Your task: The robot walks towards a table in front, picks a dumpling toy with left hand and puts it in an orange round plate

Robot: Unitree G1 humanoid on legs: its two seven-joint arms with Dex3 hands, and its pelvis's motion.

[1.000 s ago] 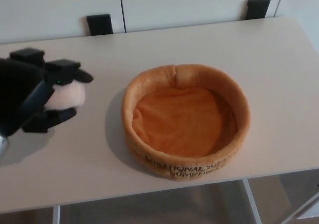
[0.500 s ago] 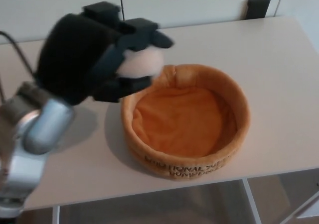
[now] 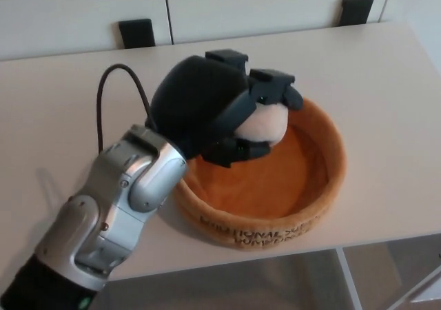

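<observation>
Left hand (image 3: 227, 114): closed around dumpling toy (image 3: 263, 125), carrying it for release.
Position: above orange plate (image 3: 324, 179), near worktop (image 3: 386, 83) front edge.

- Soft, even overhead light brightens the pale table (image 3: 386, 103).
- A faint shadow falls left of the silver arm (image 3: 117, 193).
- The picture is slightly soft throughout.

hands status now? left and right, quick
Left hand: shut on the dumpling toy, held over the orange round plate.
Right hand: not in view.
</observation>
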